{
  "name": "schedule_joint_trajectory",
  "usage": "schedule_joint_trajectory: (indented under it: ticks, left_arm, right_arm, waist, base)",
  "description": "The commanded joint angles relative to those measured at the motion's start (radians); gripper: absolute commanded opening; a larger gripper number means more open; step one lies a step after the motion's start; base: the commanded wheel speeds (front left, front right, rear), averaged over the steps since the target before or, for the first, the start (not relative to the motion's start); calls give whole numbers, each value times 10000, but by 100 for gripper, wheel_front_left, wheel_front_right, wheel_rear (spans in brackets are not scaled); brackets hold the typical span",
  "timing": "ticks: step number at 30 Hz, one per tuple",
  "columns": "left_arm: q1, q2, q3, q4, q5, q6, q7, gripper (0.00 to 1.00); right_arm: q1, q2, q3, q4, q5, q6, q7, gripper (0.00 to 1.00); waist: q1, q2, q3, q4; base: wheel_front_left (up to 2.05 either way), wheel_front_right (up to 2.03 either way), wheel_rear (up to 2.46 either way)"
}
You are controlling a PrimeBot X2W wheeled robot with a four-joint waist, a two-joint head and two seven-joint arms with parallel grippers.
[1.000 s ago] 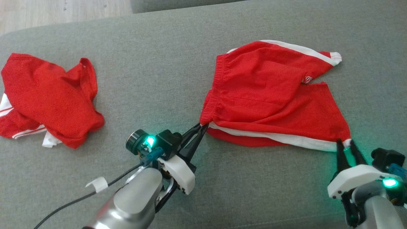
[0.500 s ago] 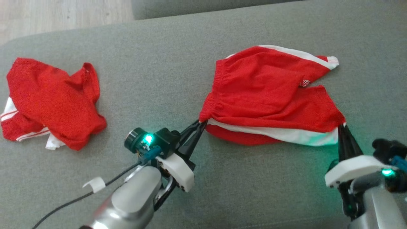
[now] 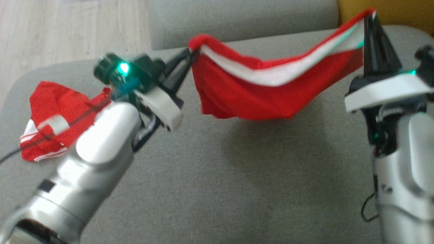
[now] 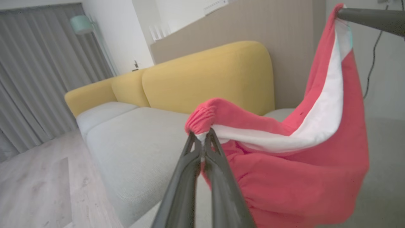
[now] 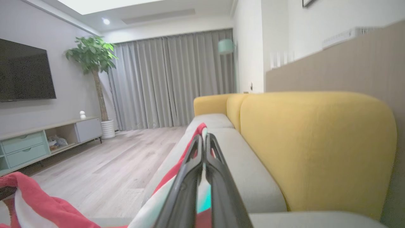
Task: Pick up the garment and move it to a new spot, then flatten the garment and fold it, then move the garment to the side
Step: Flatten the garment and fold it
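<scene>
**Garment held over the sofa seat.** The garment [image 3: 257, 91], red with a white side stripe, hangs in the air above the grey seat cushion [image 3: 237, 176], strung between the two grippers. It sags in the middle and casts a soft shadow on the fabric below.

- **Left gripper** [image 3: 190, 54]: fingers together, clamped on the gathered waistband corner at the garment's left end.
- **Right gripper** [image 3: 371, 20]: fingers together, clamped on the striped corner at the far right, which is held higher than the left end.
- **Second red-and-white garment** [image 3: 51, 112]: lies crumpled on the cushion at the left, partly behind the left forearm.

**Surface.** The cushion is a flat, felt-like grey weave with a rounded far-left corner.

**Room.**
- A pale wood-plank floor [image 3: 67, 30] lies beyond the cushion at the far left.
- A yellow backrest [image 4: 205, 76] runs along the sofa's right side, in front of a beige panelled wall.
- Full-height grey curtains [image 5: 171, 79] close the far end.
- A mint lamp shade [image 5: 225, 46] stands beside the curtains, with a potted tree [image 5: 93, 57] near them.
- A dark wall screen [image 5: 25, 72] hangs above a low cabinet [image 5: 41, 139] with mint drawers.
</scene>
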Motion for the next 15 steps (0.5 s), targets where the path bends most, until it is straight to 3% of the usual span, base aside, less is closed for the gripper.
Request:
schedule_joint_trajectory:
  ticks: [1, 6, 15]
  left_arm:
    - [-810, 449, 575, -342, -214, -14, 152, 0]
    - [-1521, 895, 797, -623, -460, -38, 376, 0]
    - [-954, 1026, 925, -1493, -1151, 47, 664, 0]
  right_arm:
    - [-672, -220, 329, -453, -77, 67, 87, 0]
    - [-1458, -490, 453, -346, -195, 67, 34, 0]
    - [-1220, -665, 616, -226, 41, 67, 471, 0]
  waist:
    - [0, 0, -285, 19]
    - [0, 0, -572, 68]
    - [0, 0, -939, 299]
  base:
    - [0, 0, 0]
    - [0, 0, 0]
    - [0, 0, 0]
